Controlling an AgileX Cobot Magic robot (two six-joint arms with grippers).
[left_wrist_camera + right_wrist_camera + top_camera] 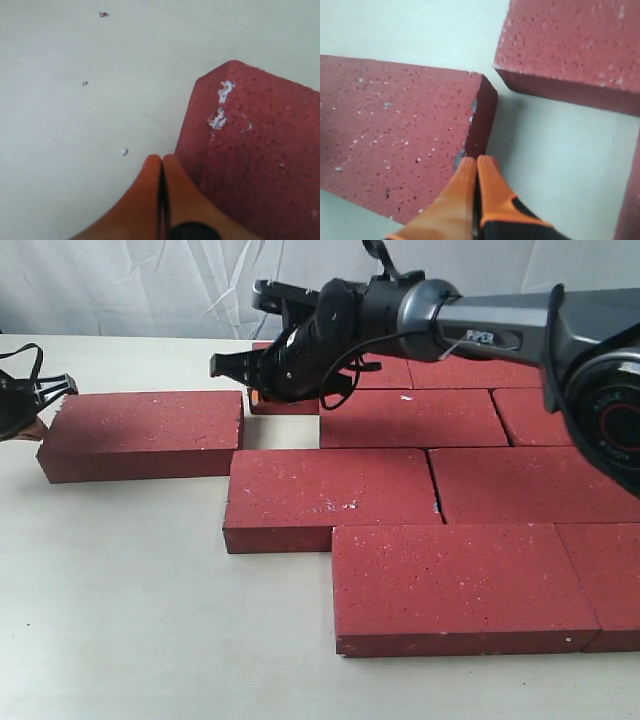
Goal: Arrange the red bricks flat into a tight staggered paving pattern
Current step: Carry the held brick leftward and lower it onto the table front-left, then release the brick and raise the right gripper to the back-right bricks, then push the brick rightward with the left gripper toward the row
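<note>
Nearest red bricks [460,585] seem heavy, rigid, gritty: better pushed at ends by left pincer [161,160] and right pincer [476,162], both closed empty.

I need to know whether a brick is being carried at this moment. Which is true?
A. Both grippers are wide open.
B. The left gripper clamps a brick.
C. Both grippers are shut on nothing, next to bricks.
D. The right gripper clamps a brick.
C: the left gripper is closed tip to tip beside one brick. The right gripper is likewise closed at the other end of the same brick, with nothing pinched in either.
</note>
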